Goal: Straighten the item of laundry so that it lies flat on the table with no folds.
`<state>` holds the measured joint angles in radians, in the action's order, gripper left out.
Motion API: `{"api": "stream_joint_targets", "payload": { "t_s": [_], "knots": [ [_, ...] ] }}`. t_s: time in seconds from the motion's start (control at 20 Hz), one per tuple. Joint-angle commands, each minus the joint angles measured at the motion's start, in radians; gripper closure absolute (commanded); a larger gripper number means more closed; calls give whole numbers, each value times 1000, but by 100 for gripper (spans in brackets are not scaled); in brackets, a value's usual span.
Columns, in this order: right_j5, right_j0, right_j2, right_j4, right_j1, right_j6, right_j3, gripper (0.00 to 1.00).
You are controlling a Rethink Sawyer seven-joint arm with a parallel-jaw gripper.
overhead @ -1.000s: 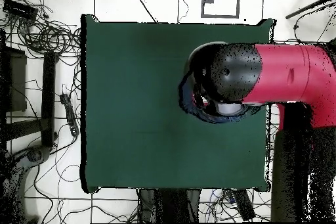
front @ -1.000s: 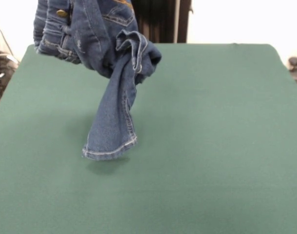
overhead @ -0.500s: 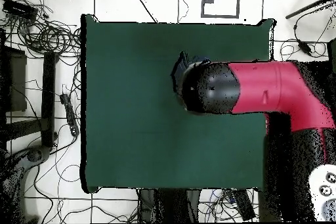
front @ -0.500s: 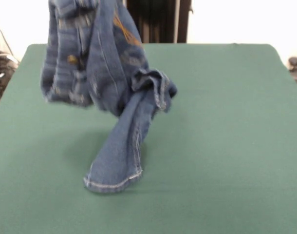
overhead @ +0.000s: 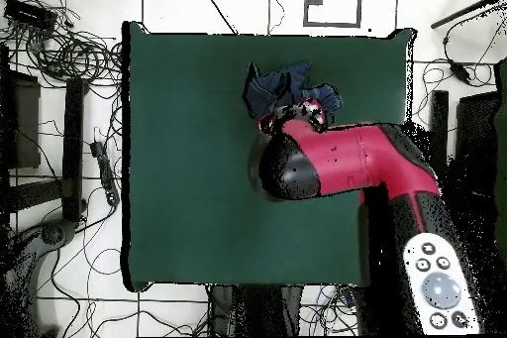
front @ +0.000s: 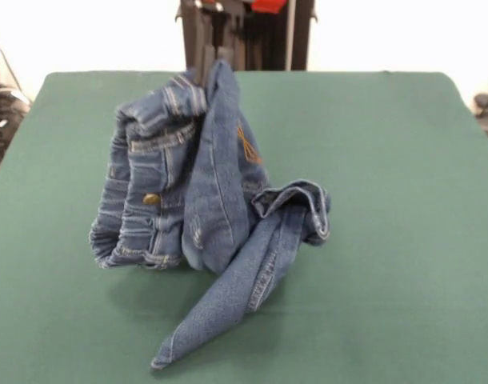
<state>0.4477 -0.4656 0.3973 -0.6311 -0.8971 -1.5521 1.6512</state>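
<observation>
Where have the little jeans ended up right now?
In the front view the jeans hang bunched from the gripper over the green table, left of centre, one leg trailing toward the camera. From overhead they hang near the far edge, just beyond the red arm.

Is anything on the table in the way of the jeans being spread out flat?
Nothing visible is. The jeans hang bunched from the gripper, one leg trailing toward the camera, and only green table shows around them. The arm hangs above them.
</observation>
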Motion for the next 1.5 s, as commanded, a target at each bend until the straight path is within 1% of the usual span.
{"api": "stream_joint_targets", "payload": {
  "t_s": [0.05, 0.15, 0.25, 0.35, 0.45, 0.65, 0.8, 0.95, 1.05, 1.15, 1.3, 1.5],
  "knots": [
    [-232, 81, -115, -78, 66, -228, 187, 100],
    [-317, 111, -181, -94, 75, -257, 207, 100],
    [-413, 164, -274, -106, 98, -280, 216, 100],
    [-516, 204, -356, -86, 131, -286, 229, 100],
    [-625, 225, -422, -50, 166, -277, 252, 100],
    [-830, 240, -513, 0, 245, -217, 290, 100],
    [-941, 223, -539, 32, 305, -205, 312, 100],
    [-948, 214, -546, 29, 322, -194, 327, 100],
    [-910, 210, -543, 17, 316, -190, 341, 100],
    [-858, 209, -536, 15, 292, -195, 359, 100],
    [-753, 194, -495, 12, 214, -205, 395, 100],
    [-680, 184, -460, 15, 144, -199, 436, 100]
  ]
}}
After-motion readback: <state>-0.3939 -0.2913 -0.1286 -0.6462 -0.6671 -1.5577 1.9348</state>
